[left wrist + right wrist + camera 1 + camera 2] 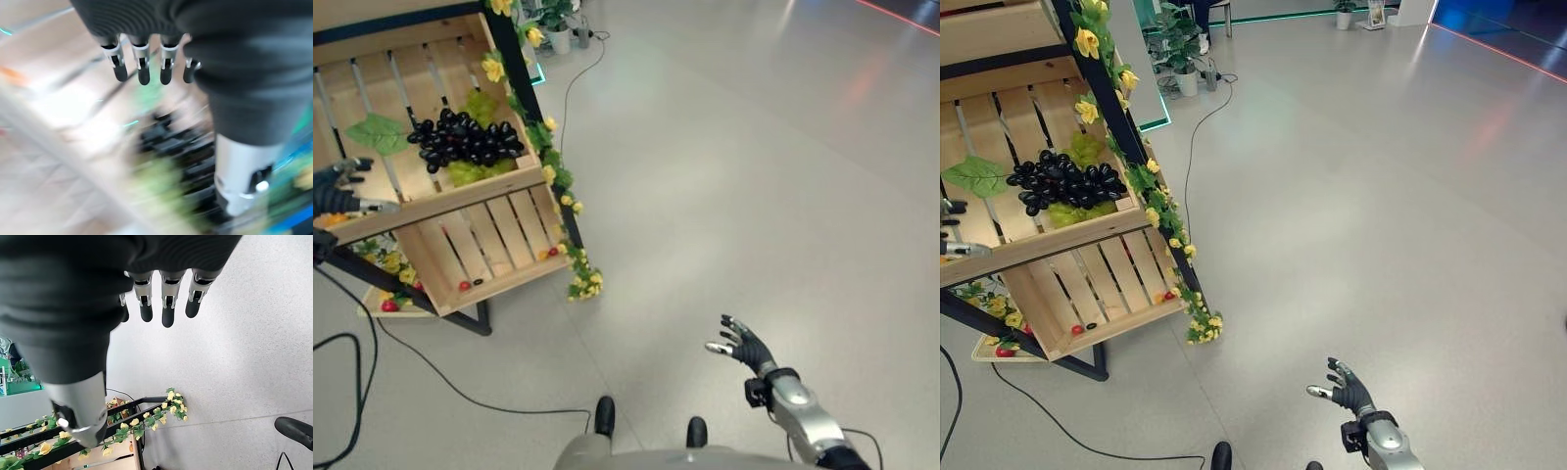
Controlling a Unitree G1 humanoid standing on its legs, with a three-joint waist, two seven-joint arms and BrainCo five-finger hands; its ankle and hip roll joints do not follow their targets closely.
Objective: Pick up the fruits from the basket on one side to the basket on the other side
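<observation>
No text, label, number or sign can be read in any view.

The right hand hung over the grey floor, its fingers straight and holding nothing. A black frame wound with a yellow flower garland stood beyond it.
</observation>
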